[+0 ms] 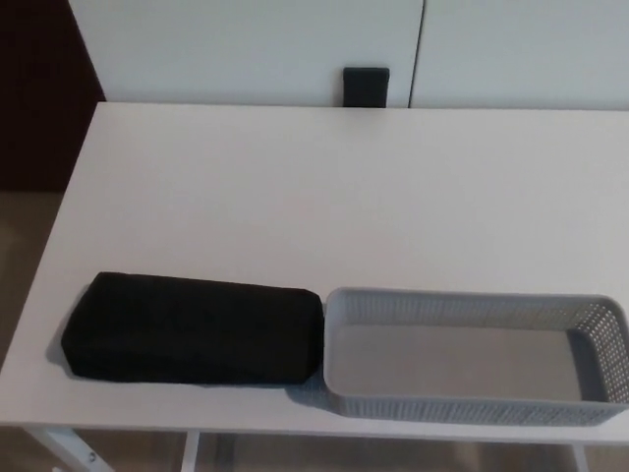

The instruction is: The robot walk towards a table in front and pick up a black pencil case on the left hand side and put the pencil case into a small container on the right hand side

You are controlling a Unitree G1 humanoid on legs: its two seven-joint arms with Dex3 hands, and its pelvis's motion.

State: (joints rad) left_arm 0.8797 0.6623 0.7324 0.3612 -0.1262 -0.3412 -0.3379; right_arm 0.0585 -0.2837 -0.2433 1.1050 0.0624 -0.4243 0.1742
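Note:
A long black pencil case (194, 330) lies flat near the front left of the white table (324, 187). Its right end touches or nearly touches a shallow grey mesh container (472, 405), which sits at the front right and has nothing inside. The container's right end runs out of the picture. Neither of my hands nor any part of my arms shows in the head view.
Behind the table's far edge stand white cabinet doors with a small black block (365, 87) at their base. A dark wall or panel (39, 88) is at the far left. The table's white legs (69, 450) show below the front edge.

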